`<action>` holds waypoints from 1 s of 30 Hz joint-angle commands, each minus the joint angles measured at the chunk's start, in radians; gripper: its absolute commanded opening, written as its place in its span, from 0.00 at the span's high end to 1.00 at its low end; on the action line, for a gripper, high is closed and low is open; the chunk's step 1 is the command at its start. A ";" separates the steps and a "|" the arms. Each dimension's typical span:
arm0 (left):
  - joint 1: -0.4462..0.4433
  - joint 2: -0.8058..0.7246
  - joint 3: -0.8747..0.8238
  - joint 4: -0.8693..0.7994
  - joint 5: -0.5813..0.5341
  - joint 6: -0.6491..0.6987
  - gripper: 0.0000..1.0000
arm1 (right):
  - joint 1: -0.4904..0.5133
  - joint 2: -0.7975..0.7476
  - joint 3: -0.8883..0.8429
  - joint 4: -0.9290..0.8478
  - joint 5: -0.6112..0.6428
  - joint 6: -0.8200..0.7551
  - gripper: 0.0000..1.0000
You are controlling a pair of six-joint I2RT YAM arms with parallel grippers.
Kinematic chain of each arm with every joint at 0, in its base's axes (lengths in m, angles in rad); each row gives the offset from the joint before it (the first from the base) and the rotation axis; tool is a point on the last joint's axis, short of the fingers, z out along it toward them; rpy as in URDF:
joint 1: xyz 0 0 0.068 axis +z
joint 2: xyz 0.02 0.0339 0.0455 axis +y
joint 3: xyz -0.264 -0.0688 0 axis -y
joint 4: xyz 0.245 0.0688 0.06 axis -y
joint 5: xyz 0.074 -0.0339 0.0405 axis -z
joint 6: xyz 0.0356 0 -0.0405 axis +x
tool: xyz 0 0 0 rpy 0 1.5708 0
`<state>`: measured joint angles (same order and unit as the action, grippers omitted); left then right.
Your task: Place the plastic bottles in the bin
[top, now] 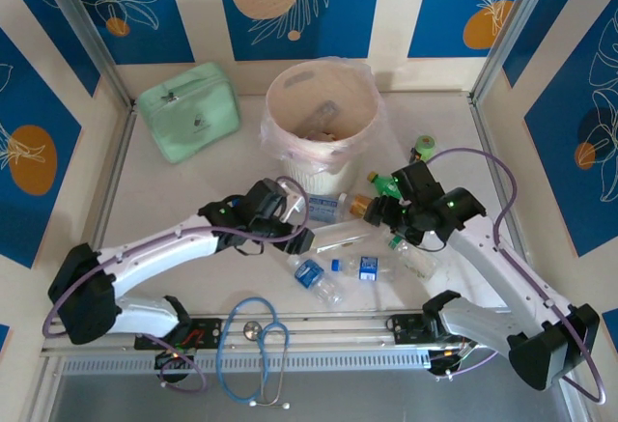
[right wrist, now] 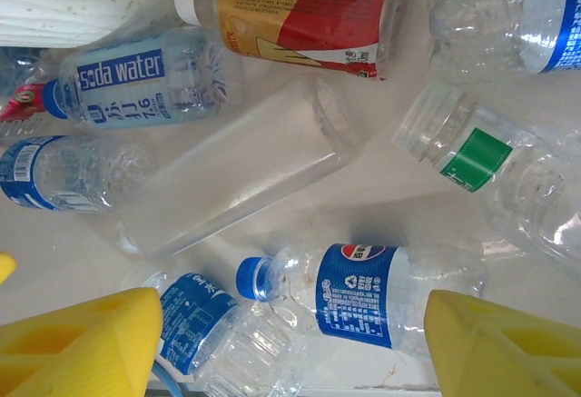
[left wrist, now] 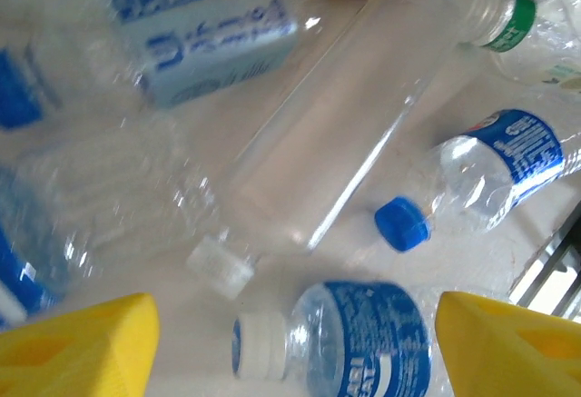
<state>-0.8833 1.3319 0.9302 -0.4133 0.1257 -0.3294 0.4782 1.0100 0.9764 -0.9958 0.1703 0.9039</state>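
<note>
plastic bottles (top: 319, 277) lie scattered just before the cream bin (top: 294, 103).
mostly clear with blue labels, one red-and-yellow; my left gripper (left wrist: 295, 329) and right gripper (right wrist: 290, 338) hang open above them.

Bottles (top: 372, 267) on the table (top: 183, 205) before the bin (top: 323, 118) (zip case (top: 188, 110) to its left)

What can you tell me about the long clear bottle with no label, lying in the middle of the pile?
The long clear bottle is a straight-sided, see-through plastic cylinder with no label and looks empty. A small clear cap closes its narrow end. It lies on its side on the pale table, diagonal among the other bottles, in front of the bin. A red-and-yellow labelled bottle lies close to its base; contact is unclear.
</note>
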 commanded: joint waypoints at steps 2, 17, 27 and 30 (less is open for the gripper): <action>-0.029 0.111 0.107 -0.007 -0.022 0.243 0.20 | -0.020 -0.047 0.023 -0.059 0.005 0.045 0.24; -0.074 0.388 0.221 -0.029 -0.038 0.442 0.25 | -0.091 -0.133 0.036 -0.102 -0.043 0.051 0.24; -0.113 0.494 0.286 -0.093 -0.052 0.488 0.26 | -0.120 -0.142 0.063 -0.125 -0.046 0.037 0.25; -0.121 0.500 0.286 -0.093 -0.062 0.498 0.23 | -0.132 -0.144 0.065 -0.125 -0.051 0.032 0.25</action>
<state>-0.9874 1.8160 1.2034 -0.4564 0.0765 0.1368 0.3569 0.8791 1.0153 -1.0927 0.1448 0.9356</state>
